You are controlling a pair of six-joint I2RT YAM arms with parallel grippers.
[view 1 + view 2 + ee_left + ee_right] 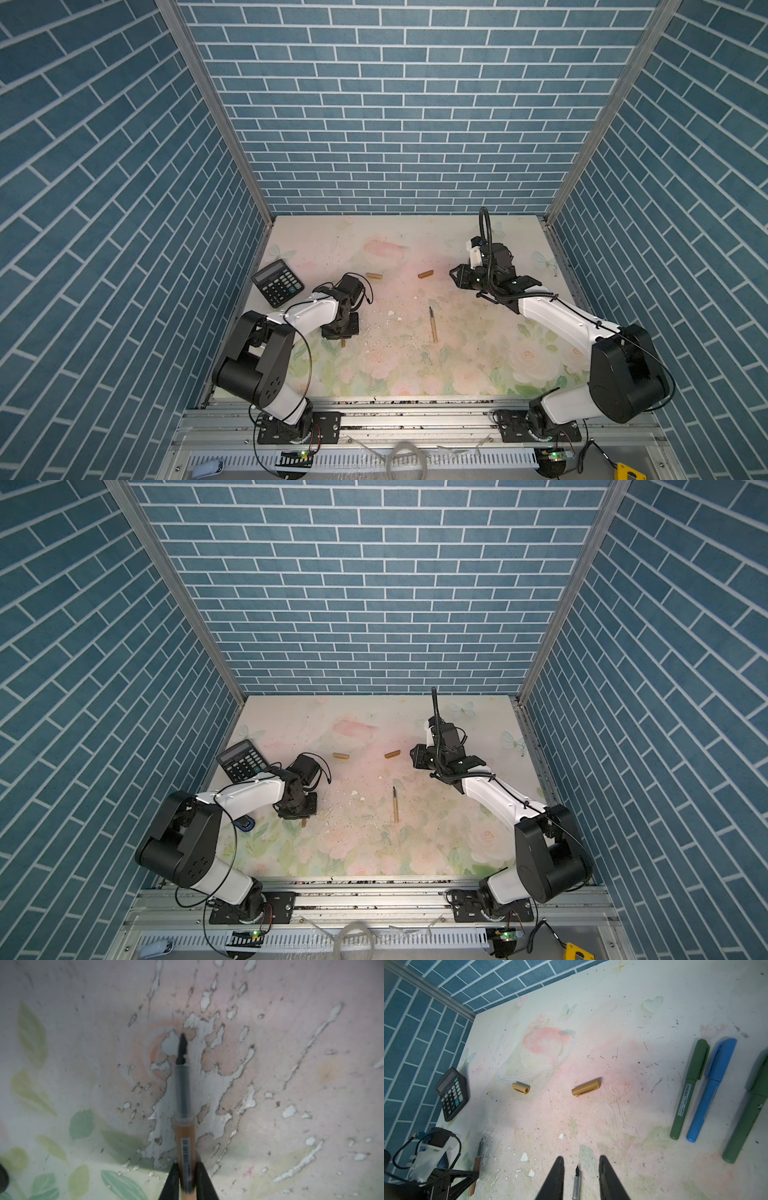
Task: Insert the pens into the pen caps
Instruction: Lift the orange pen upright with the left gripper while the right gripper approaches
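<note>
Item, step in hand: pickup of the first tan pen. My left hand (187, 1169) is closed on the tan pen (184, 1126) by its barrel, low over the near left of the worktop (457, 365). The dark tip points far, toward the caps; I cannot tell whether it is clear of the surface. My right hand (580, 1160) hangs at the far right, jaws narrowly apart and holding nothing. A second tan pen (433, 325) lies loose near the middle. Two tan caps lie side by side and well apart at the far middle, the left cap (374, 276) with its open mouth turned toward the right cap (425, 274). Three pens (711, 1088), green and blue, lie already capped at the far right. I judge the next move calls for lifting the pen and having my right hand take a cap, mouth presented, so tip and mouth line up straight.
</note>
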